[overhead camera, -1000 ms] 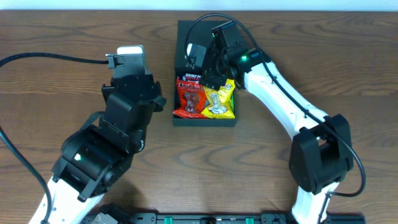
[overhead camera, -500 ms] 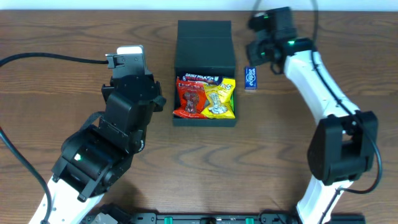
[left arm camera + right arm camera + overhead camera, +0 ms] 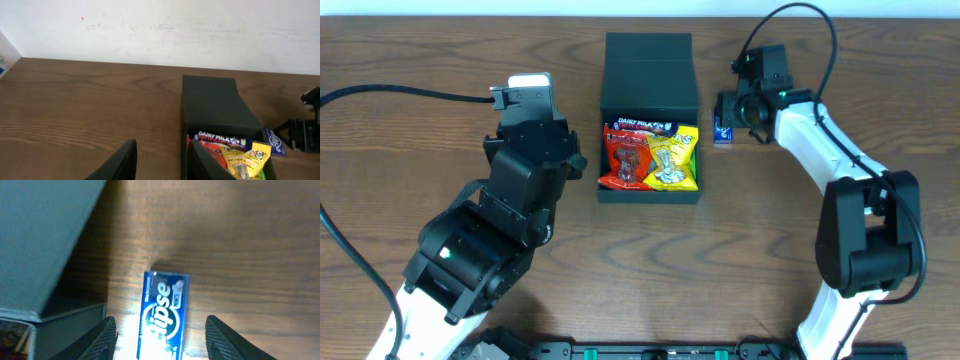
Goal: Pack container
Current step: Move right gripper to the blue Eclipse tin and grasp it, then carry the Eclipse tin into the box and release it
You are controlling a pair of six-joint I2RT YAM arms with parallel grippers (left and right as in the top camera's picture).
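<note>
Container (image 3: 648, 70) sits at upper centre of the overhead frame, its long axis running top to bottom and its flap lid open toward the top edge. A blue mints packet (image 3: 722, 131) lies just right of it. The right gripper (image 3: 164, 339) has dropped from farther up to straddle the packet, fingers wide. The left gripper (image 3: 162, 162) is unmoved, also spread wide.

Overhead top-down; L fwd, R prob. down.
</note>
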